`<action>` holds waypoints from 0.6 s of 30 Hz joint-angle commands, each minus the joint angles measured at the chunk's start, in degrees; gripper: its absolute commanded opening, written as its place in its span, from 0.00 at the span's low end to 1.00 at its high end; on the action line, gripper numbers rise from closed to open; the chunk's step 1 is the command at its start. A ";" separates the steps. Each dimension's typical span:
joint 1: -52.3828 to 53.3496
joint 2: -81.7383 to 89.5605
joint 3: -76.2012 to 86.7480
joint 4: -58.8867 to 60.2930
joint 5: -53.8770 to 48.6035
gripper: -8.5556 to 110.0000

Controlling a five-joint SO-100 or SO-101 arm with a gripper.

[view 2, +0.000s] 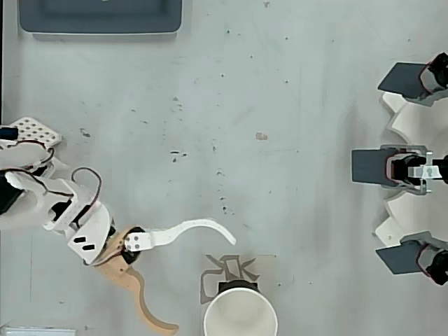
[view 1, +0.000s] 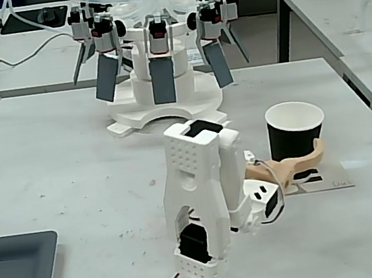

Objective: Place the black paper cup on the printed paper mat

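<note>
Pincer (view 2: 203, 283): spread wide and holding nothing, seen in the lower left of the overhead view. One white finger (view 2: 189, 230) is curved toward the frame's centre; one tan finger (view 2: 140, 301) is swept toward the bottom edge. No contact with the cup is seen in either view.

Black paper cup (view 2: 240, 311): stood upright, mouth up, at the bottom centre of the overhead view, just to the right of the spread fingers. Its long axis is vertical. In the fixed view the cup (view 1: 295, 130) is placed right of centre, with the tan finger shown low beside its base.

Printed paper mat (view 2: 234, 269): laid flat beneath the cup, which is set on the mat's lower portion as the overhead view shows it; the grey mark is left exposed above the rim.

Judgement: the placement appears done, and any coming move is judged a clear retreat leftward, away from the cup.

Dark tray (view 2: 100, 17): upper left of the overhead view, well apart.
</note>
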 commanded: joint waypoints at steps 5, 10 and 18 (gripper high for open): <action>-4.48 13.36 5.98 -1.41 -0.09 0.44; -9.67 21.62 10.55 -0.97 -0.35 0.41; -15.64 28.56 14.68 -0.97 0.35 0.31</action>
